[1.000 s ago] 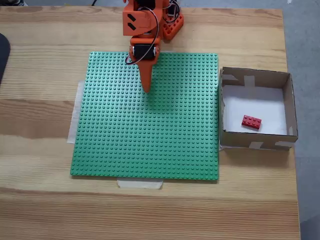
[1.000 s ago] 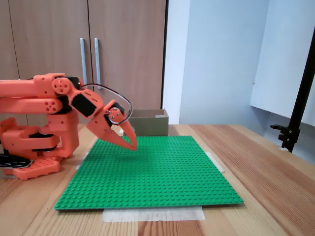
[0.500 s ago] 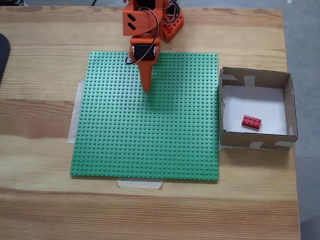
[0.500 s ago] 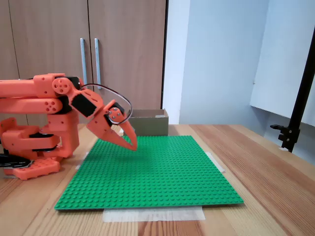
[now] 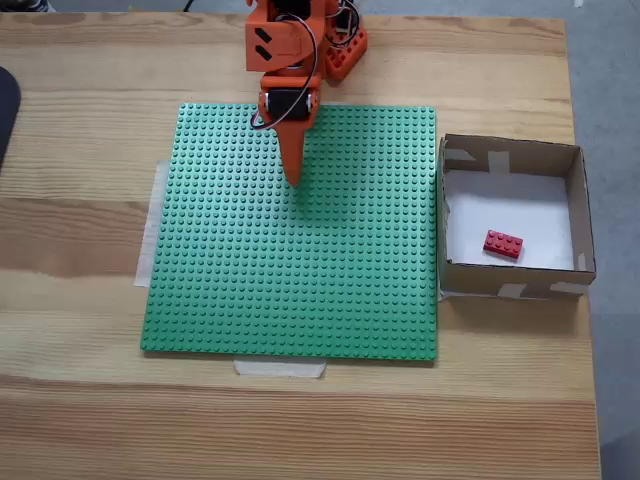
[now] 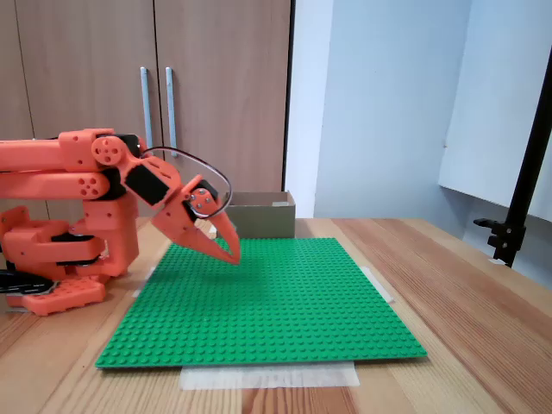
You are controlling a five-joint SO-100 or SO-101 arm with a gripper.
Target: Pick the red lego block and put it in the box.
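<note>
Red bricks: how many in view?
1. The red brick lies on the white floor of the box, right of the green baseplate in the top-down fixed view. The box walls hide its inside from the side view.

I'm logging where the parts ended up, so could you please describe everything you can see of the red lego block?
The red lego block is a small rectangular brick with two rows of studs facing up, plastic by the look of it. It lies flat and slightly skewed on the white floor of the box, right of centre in the top-down fixed view, clear of the walls, with nothing else touching it.
</note>
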